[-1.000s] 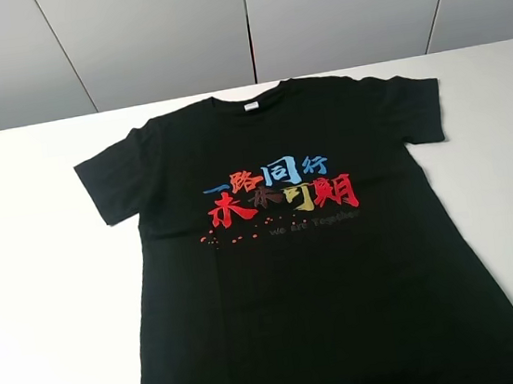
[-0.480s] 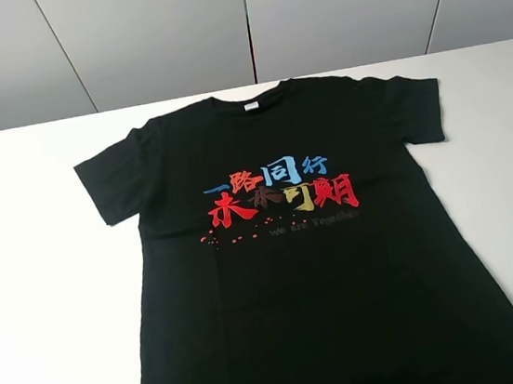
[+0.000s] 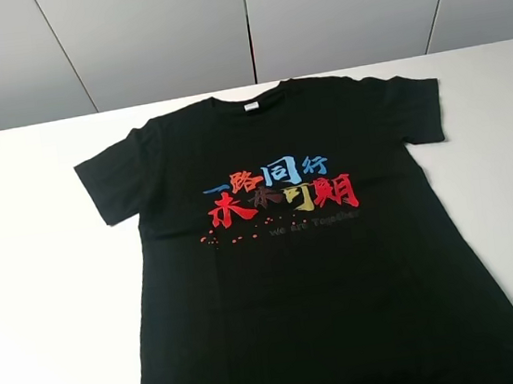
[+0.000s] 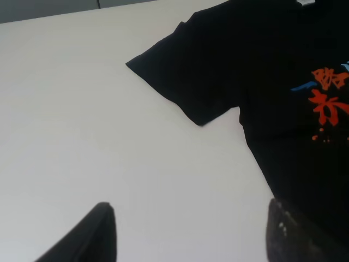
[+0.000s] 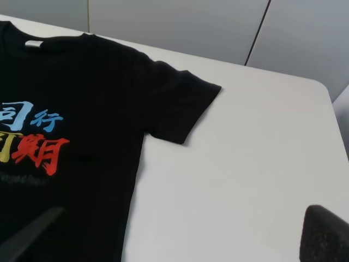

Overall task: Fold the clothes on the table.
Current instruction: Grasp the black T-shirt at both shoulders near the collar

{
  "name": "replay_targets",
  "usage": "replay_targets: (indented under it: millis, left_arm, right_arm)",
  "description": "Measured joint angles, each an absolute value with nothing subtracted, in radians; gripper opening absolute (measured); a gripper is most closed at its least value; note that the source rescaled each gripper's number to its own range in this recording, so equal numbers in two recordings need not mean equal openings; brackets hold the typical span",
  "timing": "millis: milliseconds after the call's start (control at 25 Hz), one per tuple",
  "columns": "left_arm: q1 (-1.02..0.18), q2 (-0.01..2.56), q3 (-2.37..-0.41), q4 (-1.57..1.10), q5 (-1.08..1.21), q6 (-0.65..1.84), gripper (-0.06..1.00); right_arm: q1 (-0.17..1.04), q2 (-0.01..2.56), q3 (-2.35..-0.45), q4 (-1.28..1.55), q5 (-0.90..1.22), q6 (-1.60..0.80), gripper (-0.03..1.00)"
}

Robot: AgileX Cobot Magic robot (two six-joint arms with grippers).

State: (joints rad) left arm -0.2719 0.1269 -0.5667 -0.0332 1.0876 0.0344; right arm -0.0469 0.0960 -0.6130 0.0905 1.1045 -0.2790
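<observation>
The black short-sleeved T-shirt [image 3: 296,281] with red, blue and yellow printed characters lies spread flat, print up, on the large white smooth table [image 3: 36,303], its collar toward the far edge. The left gripper [image 4: 189,204] is held high above the table, clear of the shirt, jaws spread and empty. The right gripper [image 5: 185,210] is also held high, clear of the shirt, likewise released.

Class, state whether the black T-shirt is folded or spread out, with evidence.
Spread flat: the T-shirt lies print-up on the table, both sleeves extended.
</observation>
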Motion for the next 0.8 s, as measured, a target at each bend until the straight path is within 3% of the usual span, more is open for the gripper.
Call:
replay_targets:
  millis: [120, 200, 480, 800]
  left_arm:
    - [-0.272, 0.247, -0.621, -0.035, 1.088, 0.086, 0.56]
    - [-0.272, 0.329, -0.648, -0.035, 1.081, 0.135, 0.52]
    - [-0.272, 0.585, -0.672, -0.041, 0.818, 0.234, 0.79]
    - [-0.301, 0.966, -0.74, -0.049, 0.649, 0.303, 0.81]
  right_arm:
    - [-0.036, 0.254, -0.687, 0.06, 1.114, -0.298, 0.9]
    - [-0.032, 0.375, -0.734, 0.023, 1.123, -0.305, 0.91]
    - [-0.032, 0.824, -0.866, -0.032, 1.044, -0.399, 0.91]
    - [-0.012, 1.294, -1.029, 0.126, 0.967, -0.784, 0.91]
